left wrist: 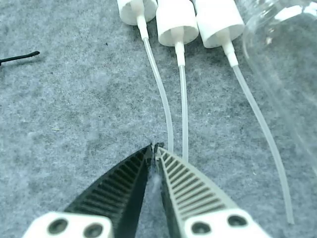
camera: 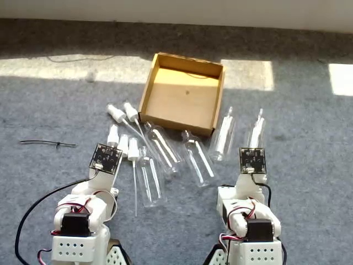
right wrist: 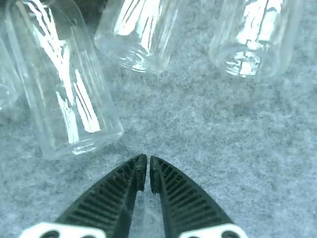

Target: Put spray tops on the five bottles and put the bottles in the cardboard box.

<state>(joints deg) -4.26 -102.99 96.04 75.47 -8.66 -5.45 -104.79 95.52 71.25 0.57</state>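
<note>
An open cardboard box (camera: 182, 94) lies on the grey carpet at the back centre. Several clear bottles lie in front of it, among them one (camera: 150, 176) by my left arm (camera: 106, 158) and one (camera: 198, 157) in the middle. White spray tops (camera: 123, 144) with thin tubes lie left of the bottles. My left gripper (left wrist: 153, 148) is shut and empty, its tips at the tube ends of three spray tops (left wrist: 177, 22). My right gripper (right wrist: 147, 159) is shut and empty, just short of the bases of three bottles (right wrist: 64, 89).
A black cable tie (camera: 49, 143) lies on the carpet to the left. Two more spray tops (camera: 124, 112) lie near the box's left corner. Sunlit patches lie on the carpet to the left and right of the box.
</note>
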